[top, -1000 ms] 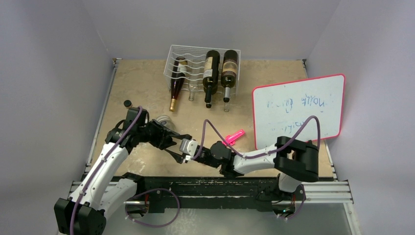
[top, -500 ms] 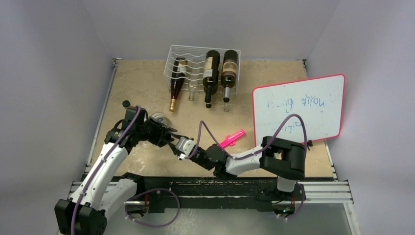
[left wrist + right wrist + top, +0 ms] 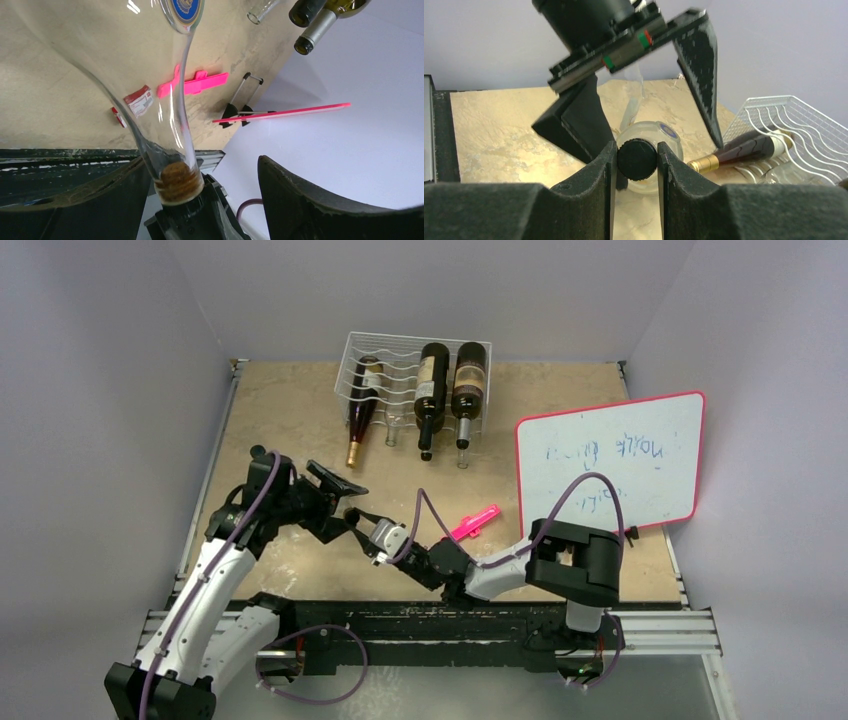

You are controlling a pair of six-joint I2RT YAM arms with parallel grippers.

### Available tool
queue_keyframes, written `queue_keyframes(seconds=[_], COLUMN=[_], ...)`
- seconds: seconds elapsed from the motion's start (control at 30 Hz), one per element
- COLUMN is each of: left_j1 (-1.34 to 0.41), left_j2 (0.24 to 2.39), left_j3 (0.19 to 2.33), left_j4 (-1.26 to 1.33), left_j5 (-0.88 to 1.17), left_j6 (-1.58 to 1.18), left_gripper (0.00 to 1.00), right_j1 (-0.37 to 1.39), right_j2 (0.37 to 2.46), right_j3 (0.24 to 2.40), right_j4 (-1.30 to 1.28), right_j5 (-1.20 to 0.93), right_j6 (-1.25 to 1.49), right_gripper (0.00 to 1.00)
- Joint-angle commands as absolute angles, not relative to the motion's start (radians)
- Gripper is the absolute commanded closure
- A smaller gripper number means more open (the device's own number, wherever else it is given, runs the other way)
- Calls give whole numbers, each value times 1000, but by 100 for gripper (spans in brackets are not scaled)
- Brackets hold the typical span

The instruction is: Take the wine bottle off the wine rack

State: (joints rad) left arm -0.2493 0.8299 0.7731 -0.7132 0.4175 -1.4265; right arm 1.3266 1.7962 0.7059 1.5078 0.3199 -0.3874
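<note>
Handover, by the look: clear wine bottle [image 3: 161,120] is lying between the arms, well apart from the wine rack [image 3: 372,344]. Right gripper [image 3: 636,150] is clamping its black cap [image 3: 637,160], taking charge; left gripper [image 3: 345,501] is standing wide open around the body, likely letting go.

Tan tabletop [image 3: 270,410] — plain pale walls [image 3: 500,290]

The wine bottle [image 3: 150,65] is clear glass with a round blue and gold badge, and its cap [image 3: 637,159] is black. The fingers [image 3: 584,200] of my right gripper [image 3: 636,148] are black too. The wine rack [image 3: 395,358] is white, the table [image 3: 290,410] mottled beige, the clip [image 3: 474,521] bright pink. The whiteboard [image 3: 610,465] has a red-pink border and blue writing.
</note>
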Motion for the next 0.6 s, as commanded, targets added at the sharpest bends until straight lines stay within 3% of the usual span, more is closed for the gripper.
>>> queue_keyframes(seconds=[0.0, 0.33, 0.57], left_j1=[-250, -250, -250], left_j2=[828, 736, 713], left_j3=[885, 1023, 1079], left_j4=[-831, -967, -929], left_j5=[325, 158, -2], left_j6=[-1341, -1093, -761], left_gripper=[23, 20, 22], right_j1=[1313, 1307, 1248], right_j2=[1756, 1691, 1635], right_j3=[678, 682, 747], right_j4=[1581, 1525, 1360], right_j5=[391, 408, 334], right_j6=[-373, -327, -234], right_gripper=[93, 92, 92])
